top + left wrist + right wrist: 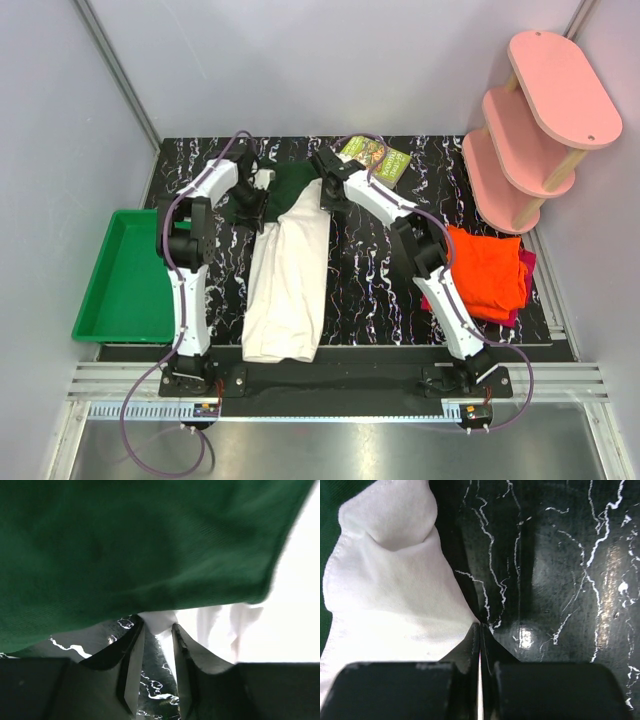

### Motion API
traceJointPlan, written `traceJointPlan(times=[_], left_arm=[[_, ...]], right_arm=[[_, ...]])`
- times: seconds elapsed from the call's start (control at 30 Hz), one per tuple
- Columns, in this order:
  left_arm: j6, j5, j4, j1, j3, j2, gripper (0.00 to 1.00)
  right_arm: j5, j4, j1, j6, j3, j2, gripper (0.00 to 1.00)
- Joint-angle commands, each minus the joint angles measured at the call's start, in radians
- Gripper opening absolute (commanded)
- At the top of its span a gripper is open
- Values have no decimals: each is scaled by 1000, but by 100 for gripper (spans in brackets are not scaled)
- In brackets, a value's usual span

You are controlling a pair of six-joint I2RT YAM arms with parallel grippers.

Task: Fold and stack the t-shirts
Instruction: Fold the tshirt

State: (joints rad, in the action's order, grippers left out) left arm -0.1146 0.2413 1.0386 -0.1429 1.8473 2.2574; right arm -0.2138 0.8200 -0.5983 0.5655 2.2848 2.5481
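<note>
Lying long and thin down the middle of the table point(380, 280), the white shirt point(290, 290) points from the near edge to the far edge. Its dark green sleeves point(292, 185) bunch at the far end. It looks soft and folded into a strip. The left gripper point(157, 625) is part open by the white cloth at the far end. The right gripper point(480, 625) is closed tight at the shirt's edge; I cannot tell if it holds cloth. I count three shirts: the orange shirt point(487, 270) lies on the red shirt point(523, 262) at the table's right side. One tray point(125, 270), one book point(375, 157), one shelf point(540, 120).
</note>
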Motion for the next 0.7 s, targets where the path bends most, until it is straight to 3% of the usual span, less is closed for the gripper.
traceJointPlan(times=[0.0, 0.37, 0.67], left_arm=[[-10, -46, -6, 3, -57, -77, 33], [-48, -79, -34, 11, -298, -188, 32], [-19, -69, -38, 11, -252, -167, 32]], right_arm=[[-19, 73, 35, -27, -21, 3, 0], [-13, 94, 92, -44, 16, 21, 0], [-12, 212, 137, -79, 264, 142, 0]])
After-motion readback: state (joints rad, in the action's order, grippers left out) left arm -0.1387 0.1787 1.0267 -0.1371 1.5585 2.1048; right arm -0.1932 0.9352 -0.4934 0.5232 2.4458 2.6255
